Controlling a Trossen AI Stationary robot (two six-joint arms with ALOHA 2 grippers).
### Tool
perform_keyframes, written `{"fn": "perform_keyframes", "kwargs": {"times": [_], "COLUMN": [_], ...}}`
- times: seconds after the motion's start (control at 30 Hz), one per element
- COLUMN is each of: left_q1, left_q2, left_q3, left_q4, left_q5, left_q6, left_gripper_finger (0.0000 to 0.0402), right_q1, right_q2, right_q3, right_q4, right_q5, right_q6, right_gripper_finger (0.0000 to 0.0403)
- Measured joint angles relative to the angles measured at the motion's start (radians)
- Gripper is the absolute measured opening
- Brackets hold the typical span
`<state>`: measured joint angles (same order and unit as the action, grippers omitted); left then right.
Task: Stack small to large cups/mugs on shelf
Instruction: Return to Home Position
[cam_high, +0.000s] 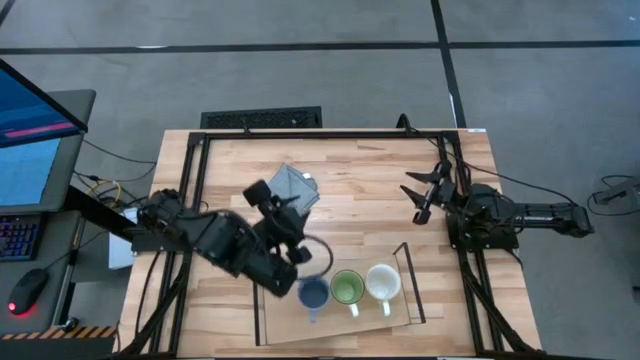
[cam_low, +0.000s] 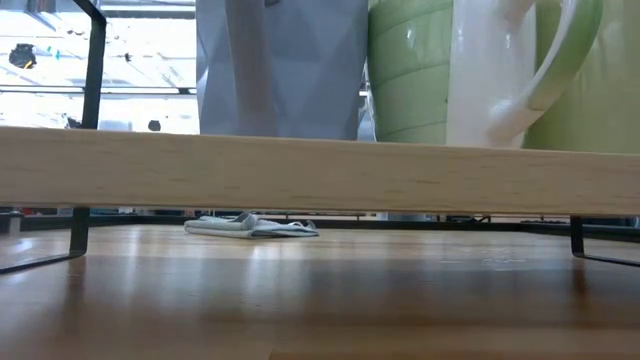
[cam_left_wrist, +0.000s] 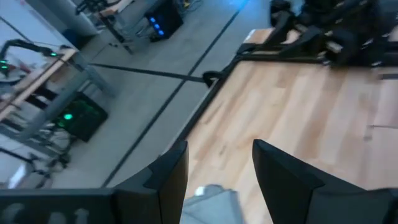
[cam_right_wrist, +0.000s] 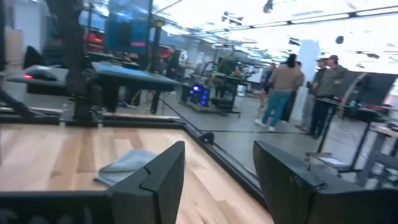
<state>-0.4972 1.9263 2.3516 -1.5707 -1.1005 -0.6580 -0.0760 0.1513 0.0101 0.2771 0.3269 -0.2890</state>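
Now the left hand (cam_left_wrist: 219, 150) hovers by the cloth (cam_high: 300, 182), open and empty, right hand (cam_right_wrist: 219, 149) likewise.

Mugs (cam_high: 347, 288) and left arm (cam_high: 230, 245) crowd the shelf (cam_high: 385, 322) — mid-table (cam_high: 370, 200) lies open.

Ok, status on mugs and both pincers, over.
Left pincer open, empty, by the grey cloth. Right pincer open, right side of table. Blue mug, green mug, cream mug on shelf. Nothing blocking.
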Motion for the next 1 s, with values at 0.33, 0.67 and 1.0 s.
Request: {"fn": "perform_keyframes", "kwargs": {"times": [0.33,0.67,1.0], "left_q1": [0.103,0.117,0.158], "left_q2": [-0.129,-0.417,-0.805], "left_q3": [-0.166,-0.612,-1.226], "left_q4": [0.000,0.174,0.737], "left_q5": [0.013,-0.074,-0.085], "left_q6": [0.024,-0.061,0.188], "left_gripper_finger": [0.0171,0.0171,0.0171], "right_q1": [-0.096,-0.178,-0.262], "right_q2": [0.000,0.000,0.000], "right_q3": [0.001,0.002,0.002], "right_q4": [-0.015,-0.014,-0.005], "right_q5": [0.043,0.038,0.038], "right_q6": [0.000,0.001,0.005], "right_gripper_finger": [0.0212,0.0212,0.0212]}}
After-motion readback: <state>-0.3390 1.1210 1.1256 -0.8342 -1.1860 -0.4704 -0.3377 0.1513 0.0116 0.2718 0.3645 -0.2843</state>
